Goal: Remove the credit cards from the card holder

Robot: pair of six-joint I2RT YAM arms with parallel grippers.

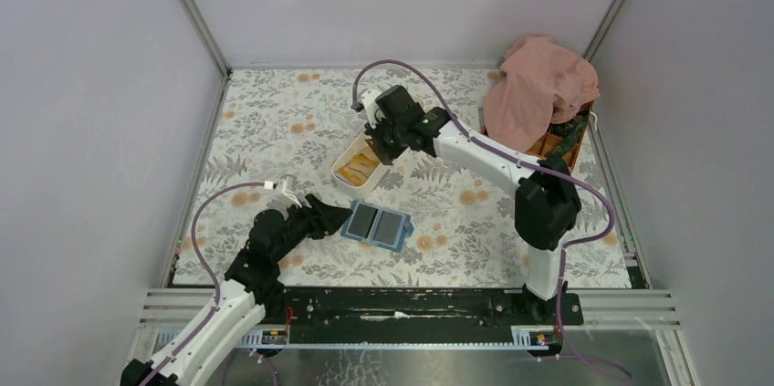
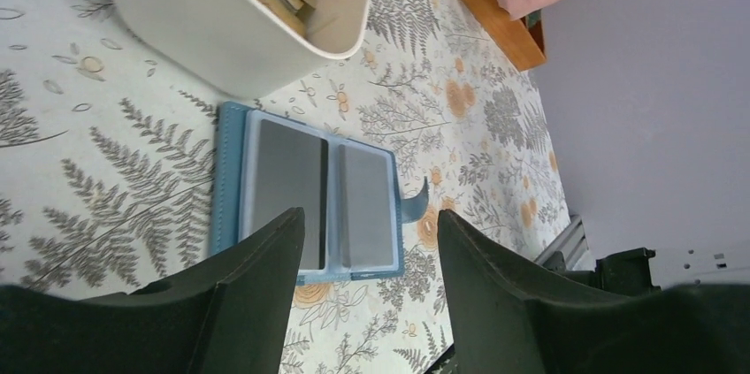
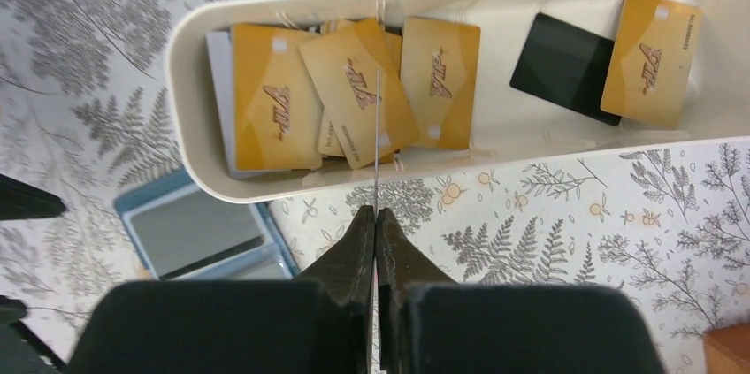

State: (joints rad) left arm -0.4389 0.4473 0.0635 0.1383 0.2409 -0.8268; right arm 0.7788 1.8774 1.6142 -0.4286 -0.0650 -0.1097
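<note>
While the left gripper sits open at the card holder, the right gripper pinches a card over the tray.
Near centre: holder lies open flat on the floral table cover, grey pockets up, left fingers spread just at its left edge. Just beyond it: white tray holding orange credit cards plus a black one. Right fingers closed on a thin card, edge-on above the tray. Far right: pink cloth over an orange box.
</note>
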